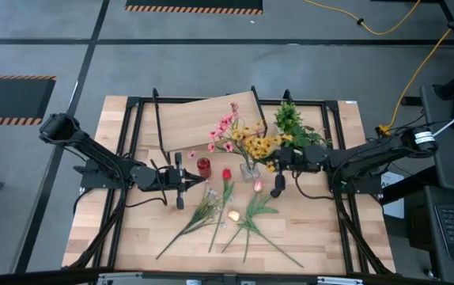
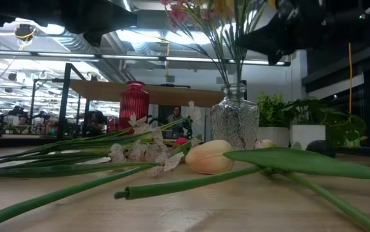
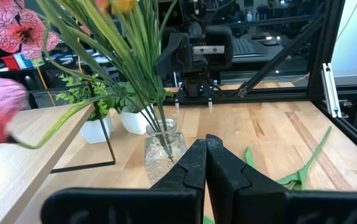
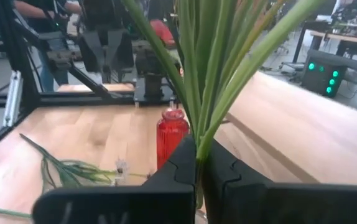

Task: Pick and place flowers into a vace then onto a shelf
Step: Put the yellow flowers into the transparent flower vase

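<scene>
You have about four loose flowers (image 1: 235, 214) lying on the surface (image 1: 322, 237), thin green stems with peach, pink, red and white heads. Beyond them stand two vases: a clear vase (image 1: 249, 168) holding a yellow-pink bunch, whose stems your right tool (image 4: 196, 163) clamps, and a red vase (image 1: 203, 165). Your left tool (image 1: 204, 181) is pressed together, empty. The shelf (image 1: 203, 119) stands farthest.

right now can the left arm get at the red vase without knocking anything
Probably yes. The left gripper is shut and hangs well above the table, higher than the red vase and nearer the front. The loose flowers lie nearer the front edge, and the shelf stands just behind the vase, so only an overshoot looks risky.
</scene>
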Tool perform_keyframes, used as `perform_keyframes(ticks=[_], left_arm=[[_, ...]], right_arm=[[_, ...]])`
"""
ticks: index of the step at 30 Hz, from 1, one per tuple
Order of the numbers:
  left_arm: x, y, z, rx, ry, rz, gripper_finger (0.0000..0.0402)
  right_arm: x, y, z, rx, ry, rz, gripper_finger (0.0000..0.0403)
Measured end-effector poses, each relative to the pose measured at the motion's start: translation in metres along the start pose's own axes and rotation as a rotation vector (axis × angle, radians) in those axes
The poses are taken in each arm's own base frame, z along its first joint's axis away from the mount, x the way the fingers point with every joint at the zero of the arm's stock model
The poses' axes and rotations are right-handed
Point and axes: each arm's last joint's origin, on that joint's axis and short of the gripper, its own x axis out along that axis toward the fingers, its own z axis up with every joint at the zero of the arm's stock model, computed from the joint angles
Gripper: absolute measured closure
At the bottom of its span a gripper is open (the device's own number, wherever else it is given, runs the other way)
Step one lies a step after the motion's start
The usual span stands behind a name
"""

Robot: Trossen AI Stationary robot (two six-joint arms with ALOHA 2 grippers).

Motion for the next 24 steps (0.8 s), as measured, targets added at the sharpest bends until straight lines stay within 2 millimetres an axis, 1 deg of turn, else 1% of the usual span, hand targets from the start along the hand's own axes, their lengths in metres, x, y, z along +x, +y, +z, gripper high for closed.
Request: perform_keyframes(ticks=[4,7,19,22,24], left_arm=[[0.000,0.000,0.000,0.000,0.000,0.000,0.0398],[0.000,0.000,0.000,0.000,0.000,0.000,0.0396],[0.000,0.000,-0.001,0.005,0.007,0.000,0.0396],[0.000,0.000,-0.001,0.005,0.007,-0.001,0.0398],[0.000,0.000,-0.001,0.005,0.007,-0.001,0.0399]], right_arm=[[0.008,0.001,-0.005,-0.006,-0.025,-0.003,0.0397],[0.011,-0.001,-0.010,-0.025,-0.002,-0.013,0.0396],[0.012,-0.003,-0.015,0.002,0.046,-0.023,0.0393],[0.012,-0.003,-0.018,0.004,0.075,-0.023,0.0382],[0.012,-0.003,-0.019,0.001,0.088,-0.023,0.0364]])
